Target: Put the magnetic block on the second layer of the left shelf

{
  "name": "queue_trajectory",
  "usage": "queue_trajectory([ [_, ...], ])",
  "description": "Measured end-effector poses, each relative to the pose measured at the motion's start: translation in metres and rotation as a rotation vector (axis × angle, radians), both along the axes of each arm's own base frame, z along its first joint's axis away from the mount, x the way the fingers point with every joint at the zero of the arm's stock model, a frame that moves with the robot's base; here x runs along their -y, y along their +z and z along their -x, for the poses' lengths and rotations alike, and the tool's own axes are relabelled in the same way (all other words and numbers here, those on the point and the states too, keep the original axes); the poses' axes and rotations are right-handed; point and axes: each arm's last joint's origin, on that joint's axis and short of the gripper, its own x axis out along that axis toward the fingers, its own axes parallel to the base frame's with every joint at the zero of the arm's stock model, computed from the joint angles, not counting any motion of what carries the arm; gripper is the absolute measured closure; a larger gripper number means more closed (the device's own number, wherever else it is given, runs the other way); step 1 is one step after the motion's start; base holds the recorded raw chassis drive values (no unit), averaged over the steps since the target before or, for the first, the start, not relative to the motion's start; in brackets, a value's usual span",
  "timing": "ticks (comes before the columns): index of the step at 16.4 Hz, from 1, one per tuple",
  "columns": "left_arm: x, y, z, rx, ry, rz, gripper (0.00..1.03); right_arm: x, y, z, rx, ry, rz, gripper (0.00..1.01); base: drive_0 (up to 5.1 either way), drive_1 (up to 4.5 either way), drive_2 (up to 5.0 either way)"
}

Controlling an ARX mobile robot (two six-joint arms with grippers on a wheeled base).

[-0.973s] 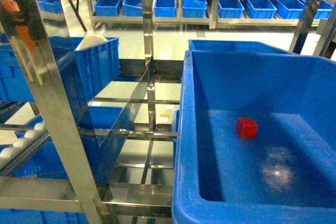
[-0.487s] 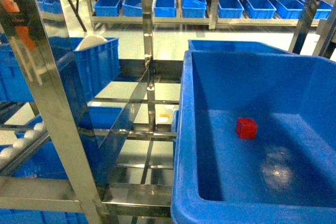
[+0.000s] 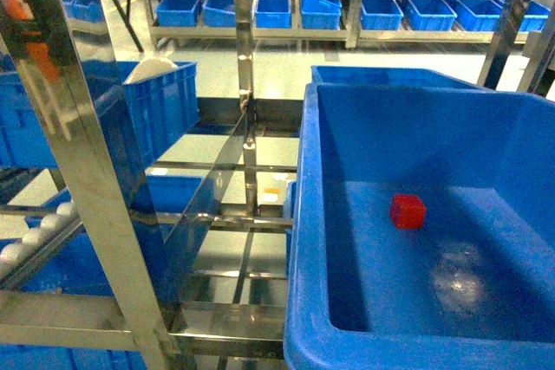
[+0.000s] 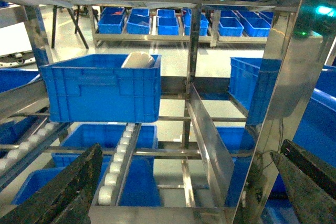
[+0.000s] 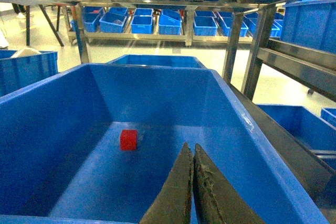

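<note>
The magnetic block [image 5: 128,139] lies on the floor of a big blue crate [image 5: 47,129], ahead and left of the right fingers [image 5: 191,153], which are pressed together above the crate floor. The left fingers [image 4: 73,187] are spread wide before the steel rack [image 4: 207,145], holding nothing.

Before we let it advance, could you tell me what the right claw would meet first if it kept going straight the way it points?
Probably the blue crate's floor, just right of the red magnetic block; the shut right claw points into the crate. Depth is uncertain.
</note>
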Motion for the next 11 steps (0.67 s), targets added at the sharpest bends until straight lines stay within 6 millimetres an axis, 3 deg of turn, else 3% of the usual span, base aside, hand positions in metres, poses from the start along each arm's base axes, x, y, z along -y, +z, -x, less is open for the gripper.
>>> queue_trajectory([
  [1, 0.0000, -0.0001, 0.0000, -0.001, -0.001, 0.000, 0.05, 0.0000, 0.0000, 0.0000, 0.000, 0.000, 0.000, 0.99, 0.0, 0.00, 0.0],
  [2, 0.0000, -0.0001, 0.0000, -0.001, -0.001, 0.000, 0.05, 0.0000, 0.0000, 0.0000, 0.000, 0.000, 0.000, 0.91, 0.0, 0.00, 0.0],
  [6, 0.0000, 0.0000, 0.0000, 0.000, -0.001, 0.000, 0.05, 0.0000, 0.0000, 0.0000, 0.000, 0.000, 0.000, 0.51, 0.0, 0.00, 0.0],
  [8, 0.0000, 0.0000, 0.0000, 0.000, -0.001, 0.000, 0.05, 0.0000, 0.0000, 0.0000, 0.000, 0.000, 0.000, 0.28, 0.0, 0.00, 0.0],
  [9, 0.0000, -0.0001, 0.0000, -0.001, -0.001, 0.000, 0.05, 0.0000, 0.0000, 0.0000, 0.000, 0.000, 0.000, 0.01, 0.0, 0.00, 0.0],
  [11, 0.0000, -0.0001, 0.0000, -0.001, -0.001, 0.000, 0.05, 0.0000, 0.0000, 0.0000, 0.000, 0.000, 0.000, 0.03, 0.0, 0.00, 0.0],
])
